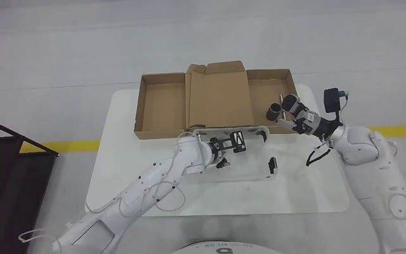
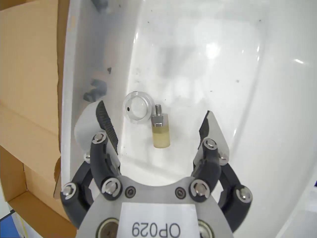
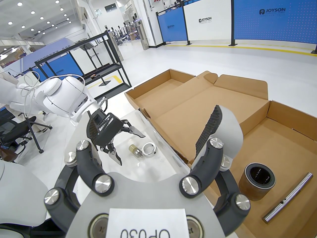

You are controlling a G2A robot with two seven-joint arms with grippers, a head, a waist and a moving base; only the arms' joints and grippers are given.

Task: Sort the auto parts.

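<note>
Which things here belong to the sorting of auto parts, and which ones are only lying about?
For the job: metal ring, threaded plug, white tray, cardboard box, dark sleeve, steel rod.
Lying about: black rack beside the table; small black piece on the table, perhaps another part.

place: factory hall — blue partition panels (image 3: pixel 275 25) | yellow floor line (image 1: pixel 82 146) | steel rack (image 3: pixel 106 69)

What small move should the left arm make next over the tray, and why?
Probably lower the left gripper straight down and close on the cream stud part. Its jaws stand open above the clear tray, with that part lying in line between them. The metal ring lies close beside it, so a centred descent seems safest.
</note>
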